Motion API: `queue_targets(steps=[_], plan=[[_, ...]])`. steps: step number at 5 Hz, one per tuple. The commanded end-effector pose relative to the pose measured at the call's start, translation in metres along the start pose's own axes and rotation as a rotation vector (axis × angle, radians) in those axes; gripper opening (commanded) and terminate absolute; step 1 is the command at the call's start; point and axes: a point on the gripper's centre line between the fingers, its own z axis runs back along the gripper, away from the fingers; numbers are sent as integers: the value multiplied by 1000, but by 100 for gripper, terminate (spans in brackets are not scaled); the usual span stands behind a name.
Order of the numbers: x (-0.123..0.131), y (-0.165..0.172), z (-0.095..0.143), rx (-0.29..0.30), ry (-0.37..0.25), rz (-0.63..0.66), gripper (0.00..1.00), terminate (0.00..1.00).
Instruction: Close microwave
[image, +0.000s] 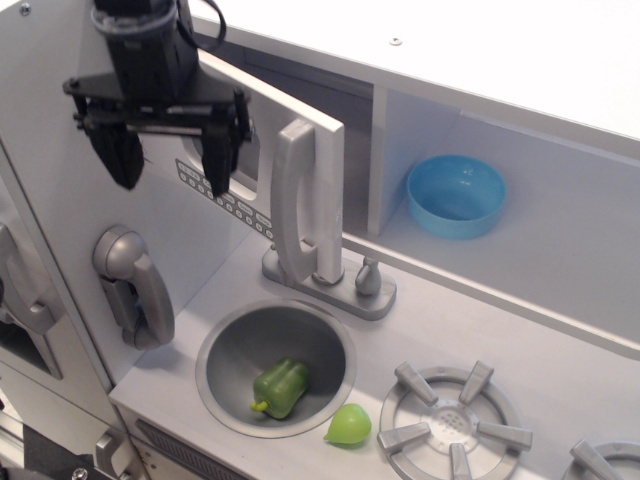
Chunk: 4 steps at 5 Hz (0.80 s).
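Your jaws (168, 160) hang spread before the microwave (250, 150) door, still ajar. Below-right, the sink (240, 345) holds a pepper (280, 387); the bowl (455, 195) sits far right.

brightness: we get a bright, evenly lit shot, almost washed out along the white top panel (480, 50)
light source: looks like it comes from above, soft and diffuse
shadows: we see soft ones inside the sink (275, 365), under the gripper (168, 158) on the microwave (240, 170) door, and in the dark gap behind that door
glare: mild sheen on the silver handle (295, 200) and the green pear (348, 425)
blur: we find everything pretty sharp
distortion: none we can spot at the edges
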Motion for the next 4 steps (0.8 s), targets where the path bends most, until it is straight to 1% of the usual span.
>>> queue_targets(steps=[1,3,4], plan=[[26,-11,19,-21,-67,26,100,0],[36,-29,22,-36,-68,49,100,0],[31,-36,23,-44,-72,54,100,0]])
